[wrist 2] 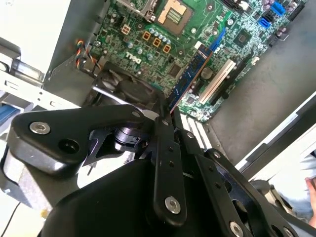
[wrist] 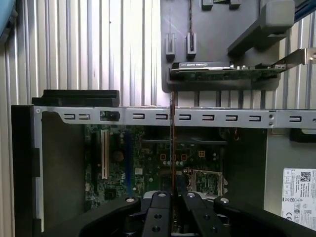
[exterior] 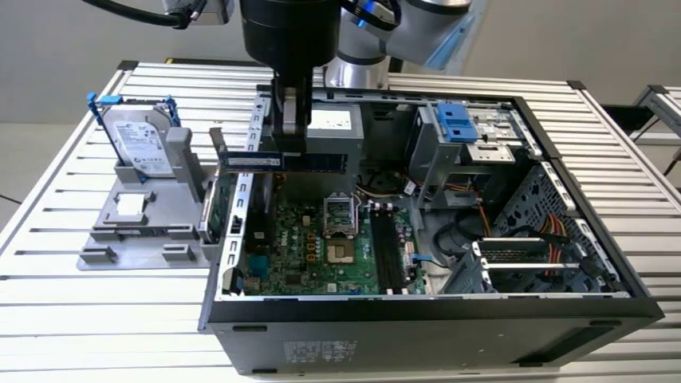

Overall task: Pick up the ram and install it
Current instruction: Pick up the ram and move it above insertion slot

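Note:
The ram (exterior: 279, 161) is a long dark blue stick with a pale label, held level above the rear left part of the open computer case (exterior: 426, 319). My gripper (exterior: 289, 153) comes straight down from above and is shut on it near its middle. In the second wrist view the ram (wrist 2: 191, 76) juts out from the fingertips of the gripper (wrist 2: 165, 114) over the green motherboard (wrist 2: 148, 34). In the first wrist view the ram (wrist: 172, 143) appears edge-on as a thin line rising from the gripper (wrist: 173, 195).
A grey fixture (exterior: 139, 231) on the exterior view's left holds a silver hard drive (exterior: 139, 140) with blue clips and a green expansion card (exterior: 218, 203). Inside the case lie the motherboard (exterior: 319, 243), black memory slots (exterior: 388, 251), cables and a drive cage (exterior: 468, 132).

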Controlling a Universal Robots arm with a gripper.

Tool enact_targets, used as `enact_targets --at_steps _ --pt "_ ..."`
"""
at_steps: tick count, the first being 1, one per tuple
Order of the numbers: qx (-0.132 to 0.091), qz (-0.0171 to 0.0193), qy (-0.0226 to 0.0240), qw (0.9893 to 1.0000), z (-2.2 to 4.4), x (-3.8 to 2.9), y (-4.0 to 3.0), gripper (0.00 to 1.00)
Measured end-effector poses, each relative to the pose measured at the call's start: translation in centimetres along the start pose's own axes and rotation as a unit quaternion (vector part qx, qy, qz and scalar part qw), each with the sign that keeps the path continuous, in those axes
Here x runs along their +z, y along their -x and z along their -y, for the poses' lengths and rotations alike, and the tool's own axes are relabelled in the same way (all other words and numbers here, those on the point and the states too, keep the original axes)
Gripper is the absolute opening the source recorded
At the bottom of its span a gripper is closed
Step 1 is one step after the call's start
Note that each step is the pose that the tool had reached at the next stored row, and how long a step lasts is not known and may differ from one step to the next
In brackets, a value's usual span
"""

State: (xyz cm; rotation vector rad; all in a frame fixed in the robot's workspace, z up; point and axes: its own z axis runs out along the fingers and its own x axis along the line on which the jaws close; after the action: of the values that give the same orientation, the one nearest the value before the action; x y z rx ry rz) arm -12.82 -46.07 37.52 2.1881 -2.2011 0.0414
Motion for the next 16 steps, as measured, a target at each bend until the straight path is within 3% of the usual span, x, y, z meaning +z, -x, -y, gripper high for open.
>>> enact_targets --at_steps 11,12,16 --pt "0.000 0.0000 0.0000 1.0000 1.22 -0.01 0.02 0.00" --pt "0.000 0.0000 0.0000 1.0000 1.76 -0.01 0.04 0.00" --pt "0.000 0.0000 0.0000 1.0000 2.21 -0.02 0.05 0.00"
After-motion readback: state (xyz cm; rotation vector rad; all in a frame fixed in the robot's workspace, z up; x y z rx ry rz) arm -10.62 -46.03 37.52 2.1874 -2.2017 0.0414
